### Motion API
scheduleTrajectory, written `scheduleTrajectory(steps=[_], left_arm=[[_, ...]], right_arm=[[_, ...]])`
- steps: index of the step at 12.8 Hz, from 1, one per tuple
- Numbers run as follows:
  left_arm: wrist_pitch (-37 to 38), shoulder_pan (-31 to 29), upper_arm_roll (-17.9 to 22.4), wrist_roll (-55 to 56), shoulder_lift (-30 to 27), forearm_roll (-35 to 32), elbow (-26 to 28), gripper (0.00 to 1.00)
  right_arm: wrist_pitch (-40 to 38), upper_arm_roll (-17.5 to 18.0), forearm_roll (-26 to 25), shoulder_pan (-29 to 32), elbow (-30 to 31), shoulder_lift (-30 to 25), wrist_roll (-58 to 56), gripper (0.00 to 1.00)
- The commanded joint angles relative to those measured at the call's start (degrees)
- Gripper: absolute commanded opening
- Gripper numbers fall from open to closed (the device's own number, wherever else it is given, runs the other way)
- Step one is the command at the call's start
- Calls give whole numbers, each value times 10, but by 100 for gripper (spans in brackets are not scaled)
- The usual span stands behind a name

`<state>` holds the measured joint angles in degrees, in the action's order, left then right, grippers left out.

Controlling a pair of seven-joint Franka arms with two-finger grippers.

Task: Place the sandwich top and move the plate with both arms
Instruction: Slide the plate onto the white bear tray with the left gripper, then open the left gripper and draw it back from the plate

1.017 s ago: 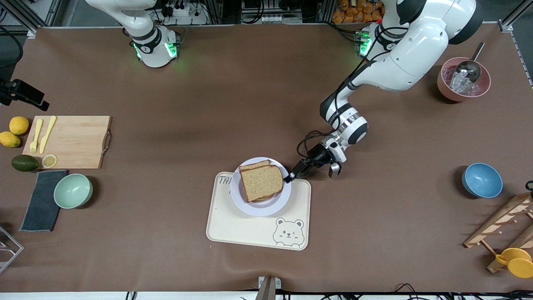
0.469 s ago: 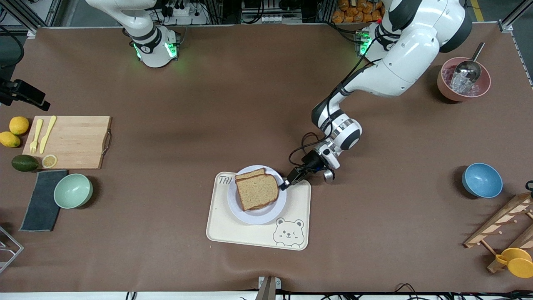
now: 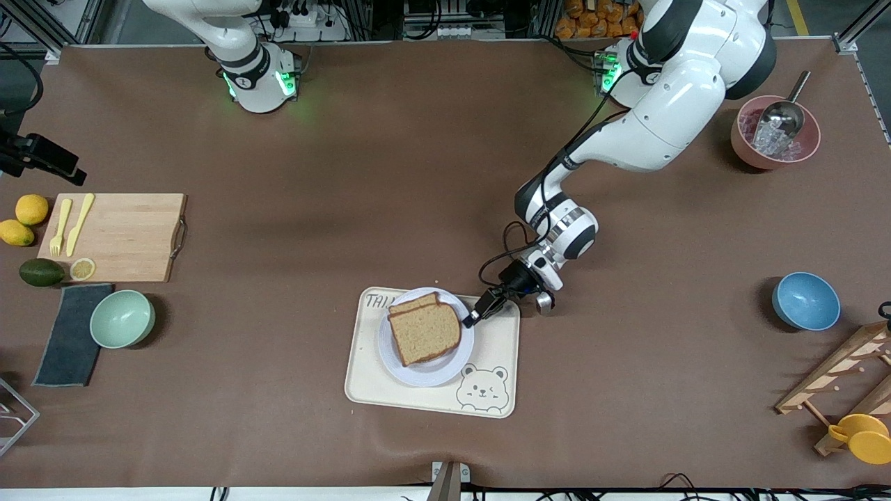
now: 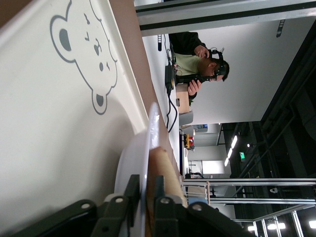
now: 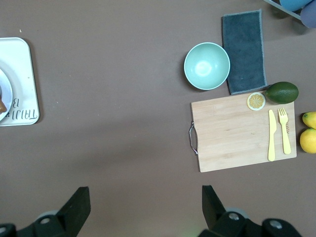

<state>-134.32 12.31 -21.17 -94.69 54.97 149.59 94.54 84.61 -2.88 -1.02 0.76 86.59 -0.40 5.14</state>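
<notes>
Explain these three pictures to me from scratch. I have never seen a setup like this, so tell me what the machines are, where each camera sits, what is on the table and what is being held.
Two white robot arms stand at a brown table, each ending in a two-finger gripper.

The wide picture comes from a high camera facing them. The other two come from cameras on the arms' wrists.

In the middle lies a cream tray with a bear drawing. On it sits a pale plate carrying a sandwich, its bread top already in place. The left gripper is at the plate's rim; its wrist view shows the fingers on either side of the rim.

The right arm waits, raised; its gripper is open and empty over bare table.

Toward the right arm's end are a cutting board, a green bowl, lemons and an avocado. Toward the left arm's end are a blue bowl and a pink bowl with a scoop.
</notes>
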Motion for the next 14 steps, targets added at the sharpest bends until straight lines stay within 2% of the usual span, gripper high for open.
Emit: scheduleTrajectory(steps=[1, 4, 5, 9, 12, 14], left_arm=[[-6, 24, 21, -52, 5, 89, -16, 100], [-13, 18, 28, -79, 0, 84, -14, 100], [-38, 18, 31, -79, -12, 83, -14, 100], [-187, 12, 30, -73, -71, 74, -19, 100], [-284, 12, 25, -72, -88, 55, -43, 100], [-383, 11, 22, -69, -101, 27, -67, 100]], right_arm=[[-2, 2, -3, 0, 2, -2, -3, 100], [0, 2, -3, 0, 2, 0, -3, 100], [-1, 2, -3, -1, 2, 0, -3, 100], [-1, 2, -3, -6, 2, 0, -3, 100], [-1, 2, -3, -6, 2, 0, -3, 100], [-1, 2, -3, -6, 2, 0, -2, 100]])
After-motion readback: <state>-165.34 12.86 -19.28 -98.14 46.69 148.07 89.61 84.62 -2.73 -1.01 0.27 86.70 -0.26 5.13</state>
